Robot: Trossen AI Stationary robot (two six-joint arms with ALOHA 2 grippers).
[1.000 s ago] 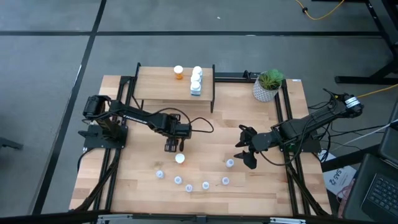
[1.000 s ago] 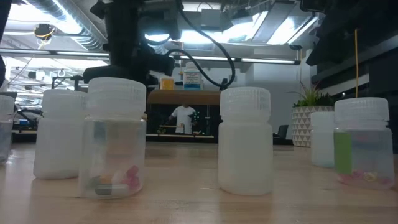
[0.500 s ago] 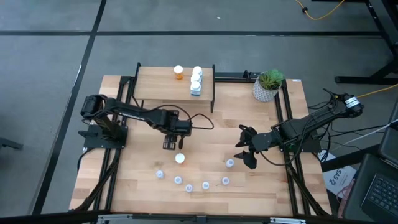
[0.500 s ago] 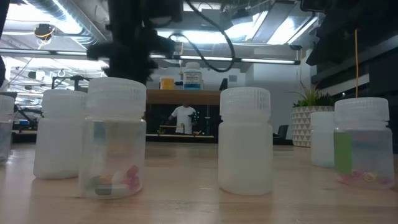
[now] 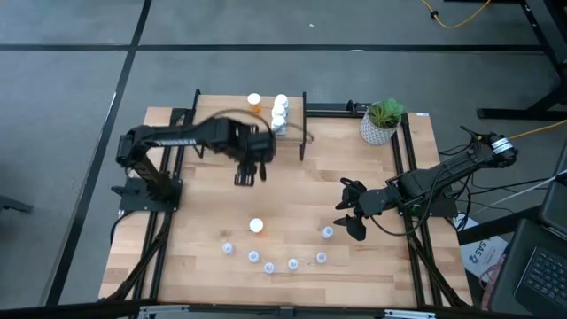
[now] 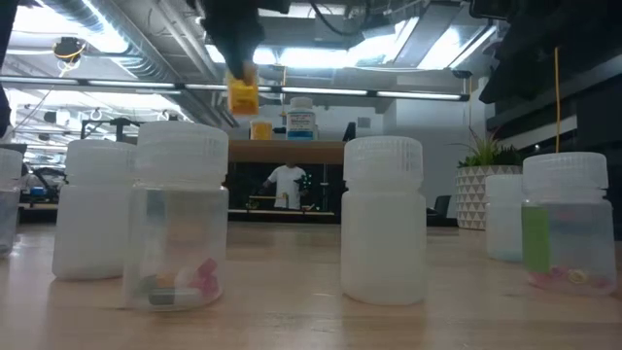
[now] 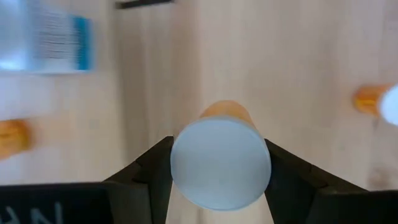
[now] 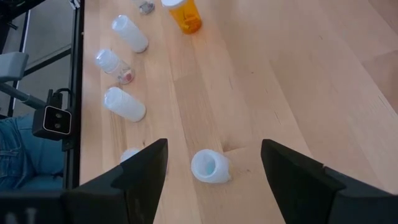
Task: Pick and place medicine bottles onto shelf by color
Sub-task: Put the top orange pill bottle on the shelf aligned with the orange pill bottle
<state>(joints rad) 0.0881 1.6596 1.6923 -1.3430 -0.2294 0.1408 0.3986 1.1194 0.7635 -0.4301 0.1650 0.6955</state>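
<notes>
1. Light wooden table is filling the high view, grey floor around it; a distant person is standing in the low view.
2. Shelf is sitting at the far edge.
3. Left gripper is hanging just before the shelf, pinching an orange bottle.
4. Another orange bottle and pale vials are standing near the front.
5. Right gripper is waiting right, spread over a vial.
</notes>
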